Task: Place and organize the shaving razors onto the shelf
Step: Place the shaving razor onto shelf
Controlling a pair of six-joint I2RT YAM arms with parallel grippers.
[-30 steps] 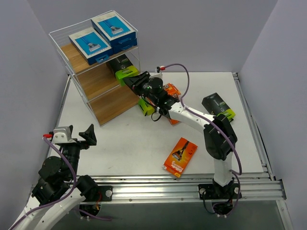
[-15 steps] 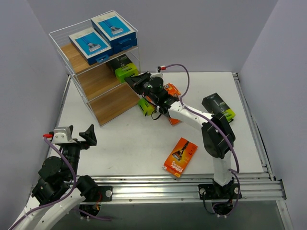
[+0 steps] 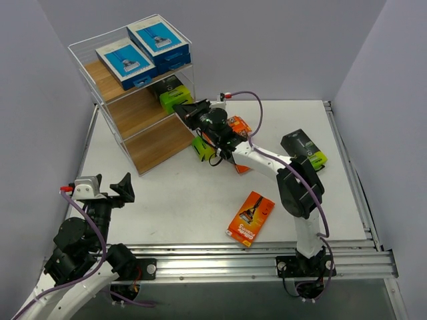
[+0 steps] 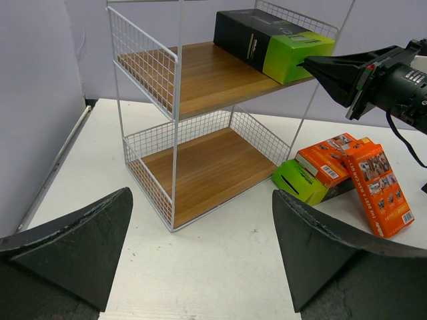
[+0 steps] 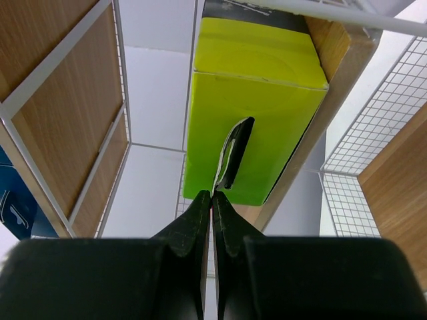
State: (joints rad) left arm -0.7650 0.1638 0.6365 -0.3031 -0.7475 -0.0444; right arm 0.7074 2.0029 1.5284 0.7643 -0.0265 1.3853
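Cardboard razor pack [image 5: 250,120], black with a tabbed lime-green end, lies flat on the middle wooden board of the shelf [image 3: 113,110], lime end facing out at the board's front edge. Three blue-and-white packs [image 3: 125,61] lie on the top tier, two of them stacked, inside the thin white wire frame.

The right gripper [image 5: 212,200] aims its black wedge-shaped fingers at that lime end. Its jaws are pinched shut on its thin tab. The tips sit just in front of the lime face.

On the white table [image 3: 173,200] beside the shelf's foot lies a second lime-ended pack [image 4: 300,183], with two orange packs [image 4: 377,187] resting against it. A third black-and-lime pack [image 3: 304,148] lies toward the right edge. A lone orange pack [image 3: 251,218] lies nearer the arm bases.

The left gripper [image 4: 200,247] hovers over the near left corner, its rough dark fingers spread wide and holding nothing.

Compared with a second ago, the shelved pack sits slightly farther in on its board, and the right jaws have closed.
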